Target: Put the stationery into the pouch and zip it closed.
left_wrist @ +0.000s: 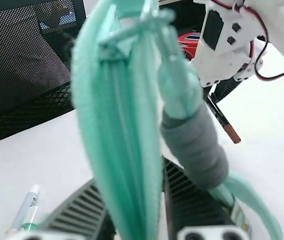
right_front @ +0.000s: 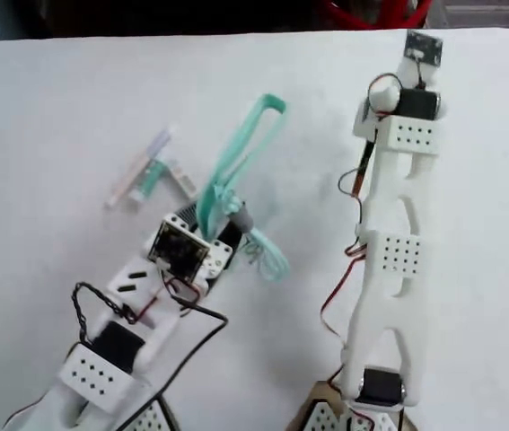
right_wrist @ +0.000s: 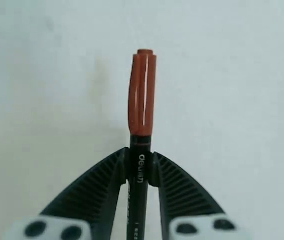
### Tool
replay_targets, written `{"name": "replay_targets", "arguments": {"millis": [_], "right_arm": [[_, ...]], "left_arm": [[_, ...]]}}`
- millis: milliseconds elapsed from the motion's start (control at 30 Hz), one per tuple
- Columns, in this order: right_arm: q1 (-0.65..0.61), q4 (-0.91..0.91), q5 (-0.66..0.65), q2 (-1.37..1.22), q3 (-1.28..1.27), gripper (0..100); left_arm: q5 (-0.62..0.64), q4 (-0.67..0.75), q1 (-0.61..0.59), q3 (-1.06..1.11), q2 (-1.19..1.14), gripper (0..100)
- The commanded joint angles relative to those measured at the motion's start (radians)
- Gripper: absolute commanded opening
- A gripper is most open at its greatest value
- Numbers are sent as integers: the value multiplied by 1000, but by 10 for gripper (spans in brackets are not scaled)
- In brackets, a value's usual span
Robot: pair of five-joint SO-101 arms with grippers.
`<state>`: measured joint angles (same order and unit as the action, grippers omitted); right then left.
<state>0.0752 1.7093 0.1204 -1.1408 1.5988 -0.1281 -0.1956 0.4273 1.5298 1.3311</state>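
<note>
My left tool (left_wrist: 131,175) is pinching the floppy mint-green fabric pouch (left_wrist: 116,100), and my right tool's (right_wrist: 139,157) pinched brown-capped black pen (right_wrist: 142,90) is well clear of it.

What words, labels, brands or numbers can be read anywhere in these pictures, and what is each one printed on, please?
Pen held in the right hand: small white print along the black barrel, partly covered by the hand; not readable in full.
Loose stationery on the table: labels too small and blurred to read.
Pouch: no print visible.
</note>
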Motion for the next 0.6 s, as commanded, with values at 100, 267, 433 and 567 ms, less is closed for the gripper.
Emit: {"name": "replay_targets", "arguments": {"millis": [100, 267, 433, 567], "right_arm": [[35, 15, -12, 302, 6, 17], [44, 16, -14, 384, 6, 17], [22, 19, -14, 456, -49, 17], [-15, 18, -14, 605, -245, 17]], "left_arm": [[-11, 29, -28, -32, 13, 113], [-9, 26, -27, -32, 13, 113], [-9, 28, -27, -34, 13, 113], [-9, 28, -27, -34, 13, 113]]}}
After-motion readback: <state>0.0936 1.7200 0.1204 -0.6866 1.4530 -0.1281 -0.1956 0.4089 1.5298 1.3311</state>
